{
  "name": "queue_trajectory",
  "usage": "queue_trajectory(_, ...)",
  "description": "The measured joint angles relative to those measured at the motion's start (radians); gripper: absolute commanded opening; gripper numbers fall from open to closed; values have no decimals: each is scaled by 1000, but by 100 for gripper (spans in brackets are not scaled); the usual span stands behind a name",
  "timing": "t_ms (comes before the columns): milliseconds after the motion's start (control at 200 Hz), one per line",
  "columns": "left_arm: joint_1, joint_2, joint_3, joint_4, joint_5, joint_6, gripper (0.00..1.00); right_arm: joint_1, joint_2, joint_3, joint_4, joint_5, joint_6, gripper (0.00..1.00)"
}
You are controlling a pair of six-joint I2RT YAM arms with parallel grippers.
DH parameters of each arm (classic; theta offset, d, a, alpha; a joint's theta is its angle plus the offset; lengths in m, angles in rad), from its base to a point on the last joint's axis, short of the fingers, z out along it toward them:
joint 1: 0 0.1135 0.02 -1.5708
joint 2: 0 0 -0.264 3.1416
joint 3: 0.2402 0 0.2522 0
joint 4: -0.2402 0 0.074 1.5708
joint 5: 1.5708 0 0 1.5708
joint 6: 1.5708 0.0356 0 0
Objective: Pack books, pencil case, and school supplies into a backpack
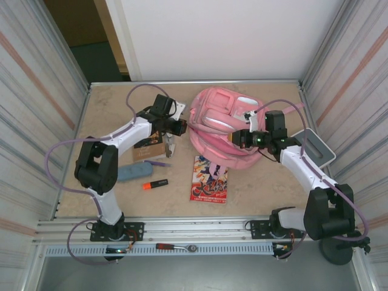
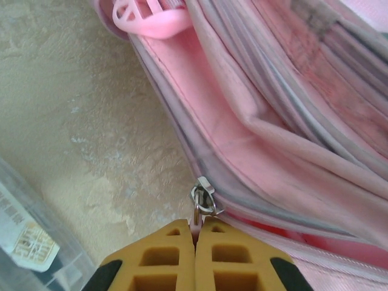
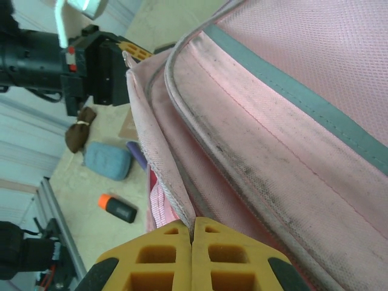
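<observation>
Nearest the arms, a flat glossy red comic (image 1: 209, 179), a stubby orange-and-black marker (image 1: 156, 183) and a soft blue-grey pouch (image 1: 133, 172) lie on the mottled beige table (image 1: 260, 182). Further back sits the lumpy pink woven backpack (image 1: 221, 130). The left gripper (image 2: 195, 233), yellow pads pressed together, pinches the little metal zipper pull (image 2: 203, 200). The right gripper (image 3: 193, 227) is clamped tight on a thin fabric edge of the backpack.

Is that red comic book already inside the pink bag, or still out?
Out: the red comic lies flat, cover up, on the table, outside the pink backpack.
</observation>
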Motion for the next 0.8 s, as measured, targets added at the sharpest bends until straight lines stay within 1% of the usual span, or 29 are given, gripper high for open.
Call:
queue_trajectory(240,21,108,89,15,51,-10,0,-31,0,6,0,-80,41,0)
queue_trajectory(516,37,229,195,53,86,-43,0,-31,6,106,-31,-121,52,0)
queue_trajectory(691,45,270,252,67,102,-55,0,-31,29,151,-61,-131,51,0)
queue_trajectory(797,47,276,259,71,103,-59,0,-30,45,180,-118,-91,28,0)
